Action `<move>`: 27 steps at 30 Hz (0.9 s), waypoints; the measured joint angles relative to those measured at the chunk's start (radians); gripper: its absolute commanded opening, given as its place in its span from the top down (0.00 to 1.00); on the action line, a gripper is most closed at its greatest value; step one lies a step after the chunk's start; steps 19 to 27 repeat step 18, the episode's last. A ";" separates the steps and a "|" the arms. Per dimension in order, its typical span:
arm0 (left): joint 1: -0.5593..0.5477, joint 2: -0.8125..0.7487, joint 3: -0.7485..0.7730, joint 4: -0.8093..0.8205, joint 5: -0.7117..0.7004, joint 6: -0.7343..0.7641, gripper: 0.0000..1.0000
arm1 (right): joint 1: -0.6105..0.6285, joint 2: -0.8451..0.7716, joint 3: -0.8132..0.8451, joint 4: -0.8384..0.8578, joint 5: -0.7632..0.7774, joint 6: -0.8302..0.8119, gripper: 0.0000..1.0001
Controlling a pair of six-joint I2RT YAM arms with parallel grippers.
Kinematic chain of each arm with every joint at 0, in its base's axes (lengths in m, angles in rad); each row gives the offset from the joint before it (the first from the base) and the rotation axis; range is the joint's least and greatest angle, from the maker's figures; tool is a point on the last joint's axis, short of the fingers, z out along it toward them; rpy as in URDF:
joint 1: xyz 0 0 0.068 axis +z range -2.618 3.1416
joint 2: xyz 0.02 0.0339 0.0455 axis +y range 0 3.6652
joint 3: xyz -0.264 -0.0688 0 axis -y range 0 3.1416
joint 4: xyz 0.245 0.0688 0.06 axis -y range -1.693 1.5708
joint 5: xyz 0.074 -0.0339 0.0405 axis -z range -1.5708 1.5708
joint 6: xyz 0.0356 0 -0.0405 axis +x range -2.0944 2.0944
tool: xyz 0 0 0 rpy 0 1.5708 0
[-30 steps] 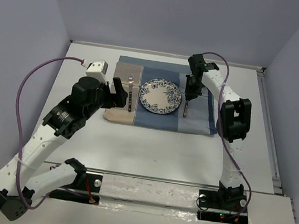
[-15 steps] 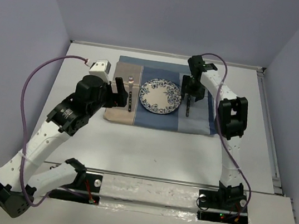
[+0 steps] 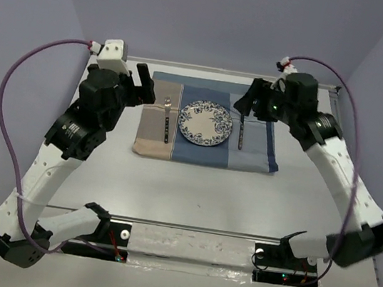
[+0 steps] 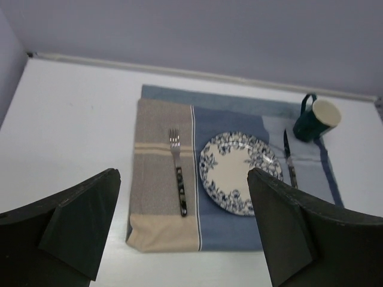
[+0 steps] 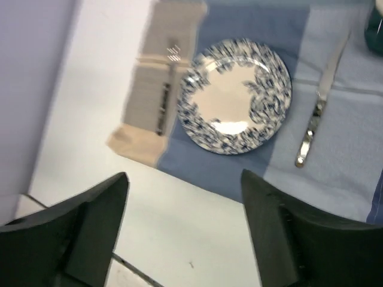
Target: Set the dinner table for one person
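Table [image 3: 192, 187] spreads beneath both arms, a blue-and-tan mat [image 3: 254, 160] near its far edge holding plate [image 3: 205, 123] at centre, mug [image 4: 315, 118] at the mat's far right corner, fork [image 3: 167, 120] left, knife [image 3: 240, 133] right. Setting looks complete; the arms likely need only retreat. The right one has lifted off the mat within the second; left gripper [image 4: 182, 179] and right gripper [image 5: 185, 185] gape empty.

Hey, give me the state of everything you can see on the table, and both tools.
Mat, flat on the table.
Plate, right side up, bare, mid-mat.
Fork, lying left of plate, tines away.
Knife, lying right of plate.
Mug, standing, mat's far right corner.
Left tool, open, empty, raised.
Right tool, open, empty, raised.
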 measured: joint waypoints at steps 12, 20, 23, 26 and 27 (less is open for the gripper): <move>0.000 0.074 0.298 0.108 -0.150 0.108 0.01 | 0.001 -0.514 -0.079 0.288 0.171 -0.055 0.00; 0.000 0.064 0.260 0.142 -0.191 0.143 0.01 | 0.001 -0.603 -0.148 0.318 0.285 -0.081 0.00; 0.000 0.064 0.260 0.142 -0.191 0.143 0.01 | 0.001 -0.603 -0.148 0.318 0.285 -0.081 0.00; 0.000 0.064 0.260 0.142 -0.191 0.143 0.01 | 0.001 -0.603 -0.148 0.318 0.285 -0.081 0.00; 0.000 0.064 0.260 0.142 -0.191 0.143 0.01 | 0.001 -0.603 -0.148 0.318 0.285 -0.081 0.00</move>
